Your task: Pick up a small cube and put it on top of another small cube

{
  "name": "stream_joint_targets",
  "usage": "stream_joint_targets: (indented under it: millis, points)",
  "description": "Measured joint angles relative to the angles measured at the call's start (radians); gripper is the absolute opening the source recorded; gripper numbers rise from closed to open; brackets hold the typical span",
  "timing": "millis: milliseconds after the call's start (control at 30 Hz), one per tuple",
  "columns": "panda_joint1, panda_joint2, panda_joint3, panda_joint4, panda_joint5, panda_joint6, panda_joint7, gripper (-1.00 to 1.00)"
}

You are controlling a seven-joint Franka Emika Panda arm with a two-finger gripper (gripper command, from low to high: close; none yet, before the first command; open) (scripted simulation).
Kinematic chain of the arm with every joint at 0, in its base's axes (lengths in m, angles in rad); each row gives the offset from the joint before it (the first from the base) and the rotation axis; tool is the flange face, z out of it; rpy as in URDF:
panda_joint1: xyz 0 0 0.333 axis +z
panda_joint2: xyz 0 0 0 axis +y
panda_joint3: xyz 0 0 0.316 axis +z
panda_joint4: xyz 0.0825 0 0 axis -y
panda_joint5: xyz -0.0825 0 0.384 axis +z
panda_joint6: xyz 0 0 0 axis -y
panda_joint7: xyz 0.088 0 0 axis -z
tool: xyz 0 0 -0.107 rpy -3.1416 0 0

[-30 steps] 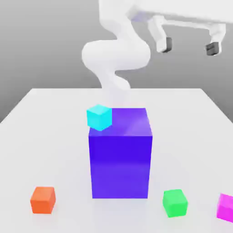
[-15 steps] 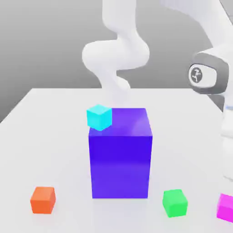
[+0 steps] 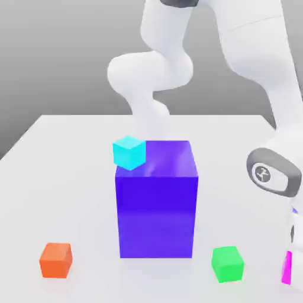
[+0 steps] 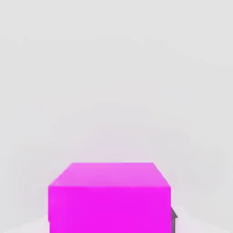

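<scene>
The step in hand is judged to be the approach and grasp of the magenta cube (image 4: pixel 109 198), which rests on the white tabletop (image 3: pixel 71 154) at the far edge of the exterior view's right, near the green cube (image 3: pixel 228 264) and mostly hidden there behind the arm's lower links. For a good grasp, the cube should be kept centred between the fingers, the hand lowered straight until the pads lie beside two opposite side faces, and closure made evenly so that the cube is not pushed along the tabletop. Whether the hand is wide or narrow cannot be told. In the hand view the cube is seen close up: a plain, uniformly bright magenta block with crisp straight edges, a lighter top face and a slightly darker side face, sitting flat and unmarked.
</scene>
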Motion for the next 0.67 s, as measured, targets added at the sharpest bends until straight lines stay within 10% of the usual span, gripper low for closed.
stream_joint_targets:
  millis: [400, 567, 600, 667]
  points:
    - [-0.142, -0.409, -0.060, -0.285, 0.193, -0.111, 0.174, -1.00]
    - [-0.139, -0.280, -0.084, -0.300, 0.159, 0.033, 0.227, -1.00]
    - [-0.137, -0.262, -0.087, -0.299, 0.154, 0.050, 0.231, 1.00]
    - [-0.137, -0.262, -0.087, -0.299, 0.154, 0.050, 0.231, 1.00]
